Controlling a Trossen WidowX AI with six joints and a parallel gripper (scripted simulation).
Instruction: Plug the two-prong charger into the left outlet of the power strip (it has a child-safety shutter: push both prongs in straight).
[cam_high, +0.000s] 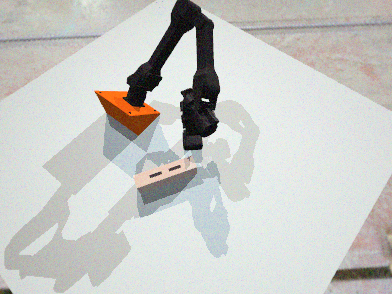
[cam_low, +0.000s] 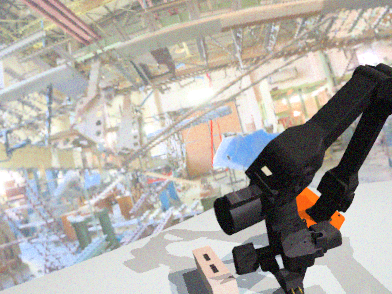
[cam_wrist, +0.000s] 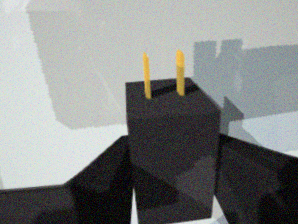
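The black two-prong charger (cam_wrist: 172, 125) lies on the white table (cam_high: 300, 150) with its two yellow prongs (cam_wrist: 146, 75) (cam_wrist: 180, 72) pointing away from the wrist camera. My gripper (cam_wrist: 163, 141) (cam_high: 193, 141) is down at the table, with its dark fingers pressed against both sides of the charger body. It is shut on the charger. The beige power strip (cam_high: 166, 176) (cam_low: 212, 272) lies just in front of the gripper, with two dark outlet slots (cam_high: 156, 174) (cam_high: 174, 168) on its top. In the top and exterior views the arm mostly hides the charger.
The arm's orange base block (cam_high: 127, 107) (cam_low: 306, 202) stands behind and to the left of the power strip. The table's edges run diagonally on all sides.
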